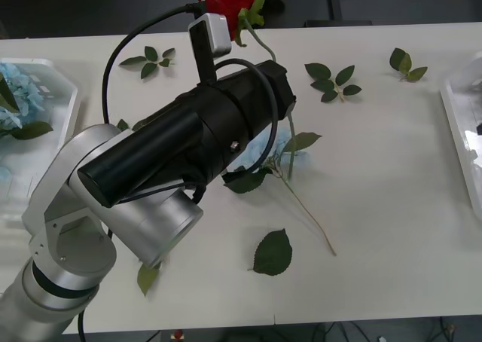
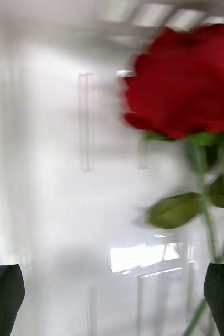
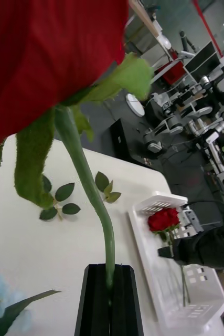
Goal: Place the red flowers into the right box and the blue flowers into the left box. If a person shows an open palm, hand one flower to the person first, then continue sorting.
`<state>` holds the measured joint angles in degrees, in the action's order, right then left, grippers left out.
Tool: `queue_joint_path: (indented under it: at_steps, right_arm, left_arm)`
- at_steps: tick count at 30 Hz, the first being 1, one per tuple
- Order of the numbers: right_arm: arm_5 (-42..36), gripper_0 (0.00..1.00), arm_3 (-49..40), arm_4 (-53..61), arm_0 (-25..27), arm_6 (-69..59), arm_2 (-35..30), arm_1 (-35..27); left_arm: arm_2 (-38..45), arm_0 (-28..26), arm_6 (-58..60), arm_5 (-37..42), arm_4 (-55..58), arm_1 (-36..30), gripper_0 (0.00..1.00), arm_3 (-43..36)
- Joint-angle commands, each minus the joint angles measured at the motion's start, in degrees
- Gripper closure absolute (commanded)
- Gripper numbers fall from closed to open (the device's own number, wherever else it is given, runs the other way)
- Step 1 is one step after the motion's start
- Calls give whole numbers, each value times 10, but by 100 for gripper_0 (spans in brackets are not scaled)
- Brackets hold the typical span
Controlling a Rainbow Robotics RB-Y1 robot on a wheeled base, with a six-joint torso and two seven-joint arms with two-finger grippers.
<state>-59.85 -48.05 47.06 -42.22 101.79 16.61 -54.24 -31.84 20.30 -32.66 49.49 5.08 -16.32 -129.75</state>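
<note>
Gripping a red rose (image 3: 43, 58) by its stem, my left gripper (image 3: 110, 286) holds it upright above the table (image 1: 376, 206). My right gripper (image 2: 112, 294), jaws wide, hovers over the right box (image 3: 143, 231), where another rose (image 2: 188, 84) lies.

A red rose on a thin green stem (image 3: 85, 173) is held upright, its stem pinched low between black fingers (image 3: 97, 299). Another red rose (image 2: 188, 81) is seen lying in the white slotted plastic tray (image 3: 164, 283), while pale-blue hydrangea heads (image 1: 13, 93) are seen in the other white tray (image 1: 64, 120).

Blue flowers (image 1: 15, 93) in left box (image 1: 64, 120); rose (image 3: 164, 219) in right box (image 3: 159, 273).
</note>
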Motion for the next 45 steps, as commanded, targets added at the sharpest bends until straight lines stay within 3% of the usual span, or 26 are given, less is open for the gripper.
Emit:
queue_joint_path:
  at_steps: [1, 18, 26, 30, 42, 44, 45]
  right_arm:
    - [-74, 0, -50, 88, -29, 106, -53, -24]
    - [-324, 0, -138, 558, 14, 259, -41, -34]
    - [-282, 0, -289, 726, 59, 230, -9, -18]
    - [-243, 0, -336, 742, 60, 229, 17, -1]
    - [-203, 0, -362, 741, 62, 227, 19, 83]
    - [-200, 7, -368, 741, 62, 226, 20, 86]
    - [-196, 23, -370, 741, 62, 226, 23, 86]
  left_arm:
    - [-11, 14, -8, -10, -13, 35, 100, -23]
    - [-11, -3, -12, -19, -60, 96, 100, -17]
    - [-11, -2, -14, -20, -64, 96, 100, -17]
    - [-11, -2, -14, -20, -64, 96, 100, -17]
    - [-11, -2, -14, -20, -64, 96, 100, -17]
    - [-11, -2, -14, -20, -64, 96, 100, -17]
    - [-11, -2, -14, -20, -64, 96, 100, -17]
